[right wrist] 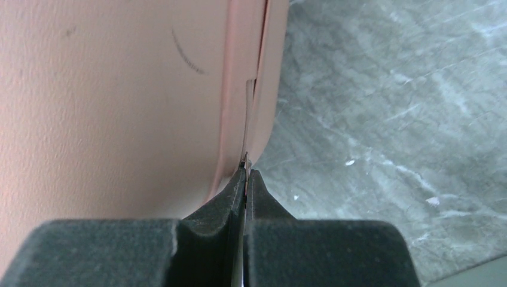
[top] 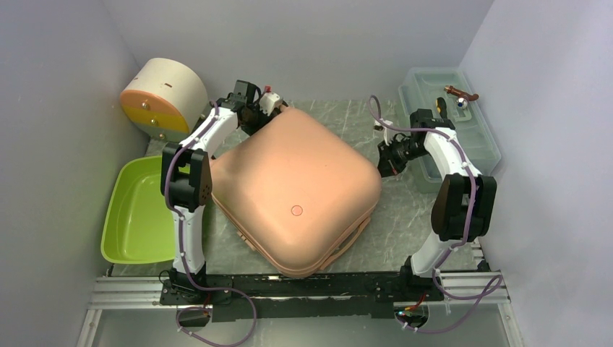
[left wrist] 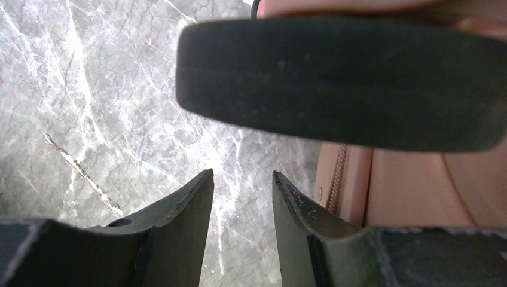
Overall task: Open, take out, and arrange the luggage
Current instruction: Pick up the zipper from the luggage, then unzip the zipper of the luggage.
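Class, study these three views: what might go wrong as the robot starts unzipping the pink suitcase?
1. The right gripper pinches only the end of the thin zipper pull; it may slip free when tugged.
2. The left gripper stands open by the wheel, holding nothing, so the luggage might slide across the table.

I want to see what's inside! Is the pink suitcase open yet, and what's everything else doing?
Suitcase: closed, lying flat.
Right end effector: shut on the zipper pull.
Left end effector: open, empty, by a wheel.
Green tub: nothing seen inside.
Drawer box: drawers pushed in.
Toolbox: lid on.
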Controlling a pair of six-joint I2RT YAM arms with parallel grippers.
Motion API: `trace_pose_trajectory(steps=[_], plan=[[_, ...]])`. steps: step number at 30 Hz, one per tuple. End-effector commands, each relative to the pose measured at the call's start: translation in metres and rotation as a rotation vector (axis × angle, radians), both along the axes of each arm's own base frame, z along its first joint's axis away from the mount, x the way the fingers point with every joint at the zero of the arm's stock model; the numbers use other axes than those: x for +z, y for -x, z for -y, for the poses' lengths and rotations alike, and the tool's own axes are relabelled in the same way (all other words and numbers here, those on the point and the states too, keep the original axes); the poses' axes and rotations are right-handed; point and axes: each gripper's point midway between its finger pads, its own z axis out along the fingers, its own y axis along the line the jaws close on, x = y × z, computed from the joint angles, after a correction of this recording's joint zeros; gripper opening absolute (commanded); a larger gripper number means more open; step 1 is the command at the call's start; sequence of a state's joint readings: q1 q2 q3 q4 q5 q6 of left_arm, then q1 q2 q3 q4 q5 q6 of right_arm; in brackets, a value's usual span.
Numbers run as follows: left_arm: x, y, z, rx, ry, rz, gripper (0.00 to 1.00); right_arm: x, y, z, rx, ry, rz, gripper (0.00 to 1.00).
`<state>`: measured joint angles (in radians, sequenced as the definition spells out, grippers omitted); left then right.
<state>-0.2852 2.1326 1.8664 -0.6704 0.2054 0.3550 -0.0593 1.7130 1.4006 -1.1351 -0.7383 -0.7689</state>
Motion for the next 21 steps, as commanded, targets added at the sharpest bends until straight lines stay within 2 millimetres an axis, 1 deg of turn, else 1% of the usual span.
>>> trace_pose_trajectory(steps=[1, 3, 8, 9, 10, 12, 16, 21], plan=[[-0.002, 0.088, 0.066, -0.183, 0.108, -0.238, 0.47, 0.021, -0.053, -0.007, -0.072, -0.051, 0.226, 0.0], [-0.001, 0.088, 0.066, -0.184, 0.11, -0.237, 0.46, 0.022, -0.057, -0.009, -0.086, -0.054, 0.246, 0.0], [0.0, 0.087, 0.068, -0.187, 0.119, -0.239, 0.46, 0.013, -0.061, -0.024, -0.065, -0.056, 0.237, 0.0], [0.001, 0.087, 0.069, -0.189, 0.121, -0.239, 0.46, 0.013, -0.066, -0.023, -0.074, -0.052, 0.251, 0.0], [0.001, 0.087, 0.07, -0.19, 0.123, -0.239, 0.46, 0.012, -0.067, -0.033, -0.06, -0.049, 0.263, 0.0], [0.001, 0.087, 0.072, -0.192, 0.123, -0.241, 0.46, 0.011, -0.075, -0.039, -0.068, -0.038, 0.294, 0.0], [0.001, 0.089, 0.073, -0.199, 0.121, -0.243, 0.46, 0.018, -0.092, -0.048, -0.097, -0.038, 0.35, 0.0], [0.004, 0.089, 0.073, -0.199, 0.12, -0.232, 0.46, 0.029, -0.113, -0.049, -0.153, -0.044, 0.421, 0.0]])
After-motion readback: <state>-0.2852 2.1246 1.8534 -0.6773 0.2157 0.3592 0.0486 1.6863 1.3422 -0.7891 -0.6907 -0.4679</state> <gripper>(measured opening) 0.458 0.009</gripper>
